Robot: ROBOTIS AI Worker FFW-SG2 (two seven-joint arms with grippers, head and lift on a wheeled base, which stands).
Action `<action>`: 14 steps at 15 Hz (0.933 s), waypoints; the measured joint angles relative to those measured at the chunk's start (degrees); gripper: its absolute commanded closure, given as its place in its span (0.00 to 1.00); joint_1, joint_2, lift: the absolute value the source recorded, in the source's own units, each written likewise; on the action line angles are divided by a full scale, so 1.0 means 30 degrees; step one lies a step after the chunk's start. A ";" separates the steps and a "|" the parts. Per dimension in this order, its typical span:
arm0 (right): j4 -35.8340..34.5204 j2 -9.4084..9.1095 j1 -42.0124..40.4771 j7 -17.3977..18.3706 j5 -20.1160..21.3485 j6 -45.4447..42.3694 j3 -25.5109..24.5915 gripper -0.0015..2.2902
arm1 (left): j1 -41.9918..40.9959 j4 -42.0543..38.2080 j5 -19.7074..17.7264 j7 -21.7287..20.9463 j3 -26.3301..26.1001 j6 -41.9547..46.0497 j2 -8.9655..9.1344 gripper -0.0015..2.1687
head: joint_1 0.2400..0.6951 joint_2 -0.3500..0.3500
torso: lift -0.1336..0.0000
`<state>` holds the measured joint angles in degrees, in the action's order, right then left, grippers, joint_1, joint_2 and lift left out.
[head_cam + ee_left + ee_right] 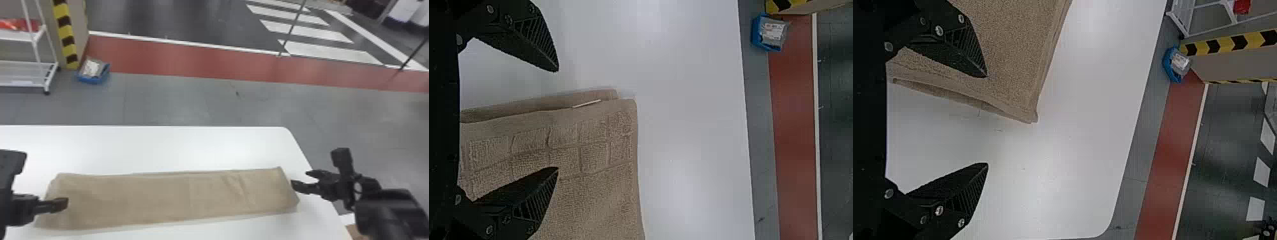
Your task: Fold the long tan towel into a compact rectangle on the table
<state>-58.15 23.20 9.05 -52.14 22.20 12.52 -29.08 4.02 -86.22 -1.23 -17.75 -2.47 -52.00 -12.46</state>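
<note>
1. Holding the left hand (60, 205) open at the tan towel's left end, with fingers spread wide and nothing gripped; in the left wrist view, seen with one finger over the cloth and one over bare worktop.
2. Holding the right hand (299, 179) open and empty just by the right end, with a wide gap between fingers; in the right wrist view, seen with one finger overlapping the towel's edge.
3. Lying flat as a long strip, left to right along the near part of the worktop (159, 146): the tan towel (143, 201), layered along its edges, lightly creased toward the right, with woven squares and a thin white tag (586, 103) at its left end.
4. Beyond, on grey floor (191, 102), resting near a white rack (35, 48) and a yellow-and-black striped post (65, 32): a blue tray (92, 79) with a packet (91, 68) inside.
5. Farther off, crossing behind: a red strip (191, 62), then white road stripes (332, 52).
</note>
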 measured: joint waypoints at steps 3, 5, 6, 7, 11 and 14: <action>0.0011 0.0000 0.0000 0.0007 0.0011 -0.0026 0.0023 0.13 | 0.0009 0.0000 0.0000 -0.0001 0.0002 -0.0064 0.0016 0.10 | 1.00 0.06 | 1.00; 0.0016 0.0000 0.0000 0.0007 0.0011 -0.0036 0.0017 0.13 | 0.0009 0.0001 -0.0038 -0.0001 -0.0073 -0.0144 0.0022 0.10 | 1.00 0.06 | 1.00; 0.0018 0.0000 -0.0003 0.0007 0.0011 -0.0058 -0.0007 0.13 | 0.0014 0.0037 -0.0051 0.0000 -0.0166 -0.0127 0.0023 0.13 | 1.00 0.06 | 1.00; 0.0018 0.0000 -0.0016 0.0007 0.0006 -0.0075 -0.0044 0.13 | 0.0046 0.0142 -0.0056 0.0013 -0.0232 -0.0038 0.0029 0.14 | 1.00 0.06 | 1.00; 0.0018 0.0013 -0.0092 0.0007 -0.0018 -0.0086 -0.0137 0.13 | 0.0257 0.0444 0.0011 -0.0002 -0.0372 0.0175 0.0082 0.15 | 1.00 0.05 | 1.00; 0.0008 0.0028 -0.0117 -0.0014 -0.0018 -0.0086 -0.0151 0.13 | 0.0386 0.0635 0.0106 -0.0002 -0.0502 0.0168 0.0095 0.15 | 1.00 0.04 | 1.00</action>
<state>-58.12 23.29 8.70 -52.18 22.15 12.26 -29.53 5.17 -84.32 -0.91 -17.75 -3.97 -51.50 -12.18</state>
